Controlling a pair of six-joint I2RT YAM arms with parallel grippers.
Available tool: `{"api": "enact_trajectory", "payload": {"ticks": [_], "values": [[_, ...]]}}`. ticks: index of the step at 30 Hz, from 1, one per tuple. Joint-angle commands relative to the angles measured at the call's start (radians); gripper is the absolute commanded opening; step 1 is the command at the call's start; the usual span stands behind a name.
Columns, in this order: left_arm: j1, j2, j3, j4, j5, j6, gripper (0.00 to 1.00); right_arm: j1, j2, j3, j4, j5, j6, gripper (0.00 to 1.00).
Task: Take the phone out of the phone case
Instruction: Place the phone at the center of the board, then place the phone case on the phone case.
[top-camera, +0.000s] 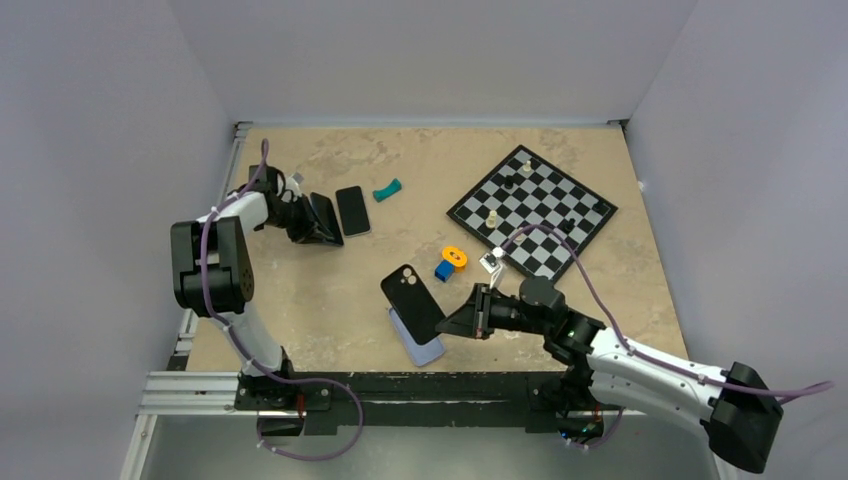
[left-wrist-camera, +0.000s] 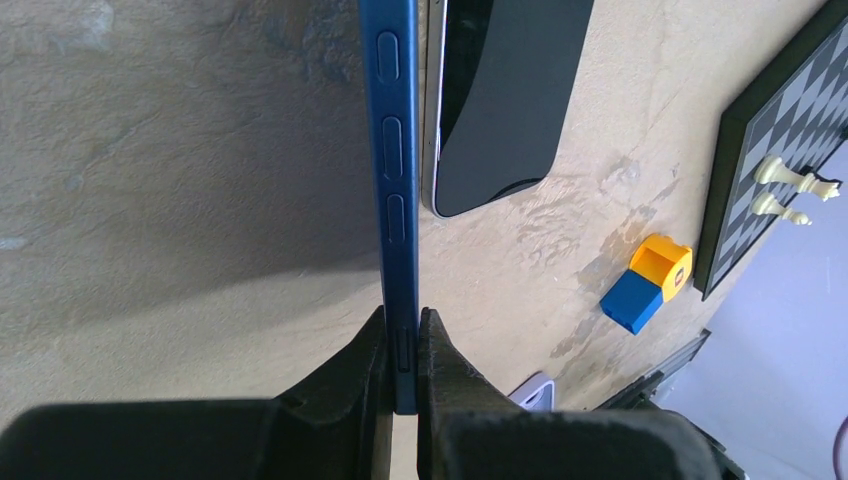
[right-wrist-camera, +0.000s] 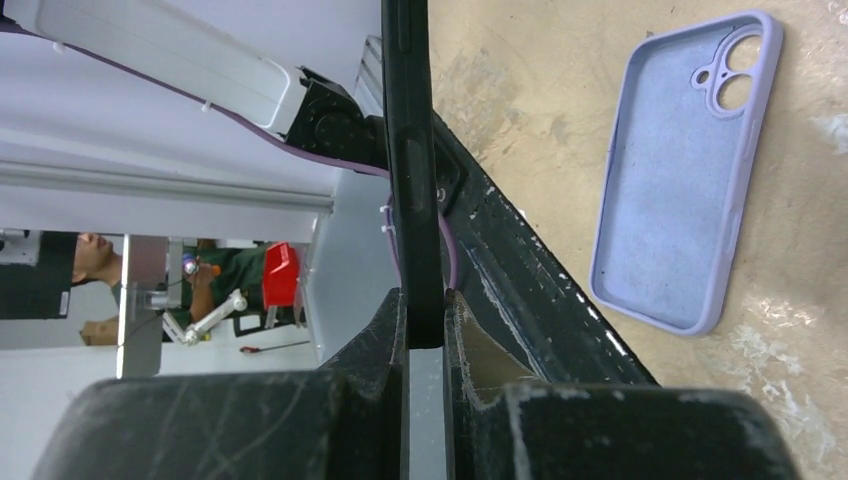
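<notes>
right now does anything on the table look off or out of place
Nothing looks spilled or broken. The lavender case lies empty, hollow side up, close to the near edge, while the right hand pinches a black phone case on edge close by. The chessboard sits turned cornerwise, with only a few pieces on it.

Watching remotely, I saw even, diffuse overhead light in the top view, the bench (top-camera: 420, 170) bright with soft, short shadows. A broad grey shadow crossed the left wrist view's left half. Both wrist views went soft along their bottom edge; the right's upper left was washed out.
</notes>
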Motion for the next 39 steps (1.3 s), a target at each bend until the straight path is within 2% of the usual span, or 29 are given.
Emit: {"api": "enact_trajectory", "payload": {"ticks": [1, 10, 12, 15, 18, 21, 22, 24, 31, 39], "values": [[0.007, 0.011, 0.035, 0.051, 0.059, -0.02, 0.05, 0.018, 0.024, -0.011, 0.064, 0.021, 0.061, 0.0], [0.025, 0.041, 0.081, 0.003, -0.019, 0.0, 0.22, 0.092, 0.19, -0.003, 0.096, -0.002, 0.091, 0.0], [0.023, 0.041, 0.086, -0.005, -0.03, -0.007, 0.28, 0.11, 0.207, 0.002, 0.089, 0.01, 0.104, 0.0], [0.025, 0.02, 0.092, -0.027, -0.083, -0.003, 0.35, 0.127, 0.219, 0.005, 0.069, 0.041, 0.134, 0.0], [0.021, -0.006, 0.093, -0.036, -0.12, -0.008, 0.47, 0.133, 0.23, 0.0, 0.041, 0.07, 0.177, 0.0], [0.017, -0.039, 0.099, -0.056, -0.161, -0.013, 0.51, 0.135, 0.207, -0.03, 0.037, 0.103, 0.222, 0.0], [0.013, -0.057, 0.097, -0.058, -0.177, -0.017, 0.59, 0.135, 0.194, -0.041, 0.035, 0.114, 0.235, 0.0], [0.0, -0.094, 0.094, -0.062, -0.206, -0.019, 0.64, 0.135, 0.174, -0.045, 0.01, 0.142, 0.248, 0.0], [-0.032, -0.188, 0.08, -0.071, -0.247, -0.029, 0.68, 0.135, 0.196, -0.041, -0.005, 0.166, 0.273, 0.0], [-0.068, -0.277, 0.052, -0.049, -0.21, -0.039, 0.69, 0.133, 0.293, 0.005, 0.001, 0.145, 0.266, 0.02]]}}
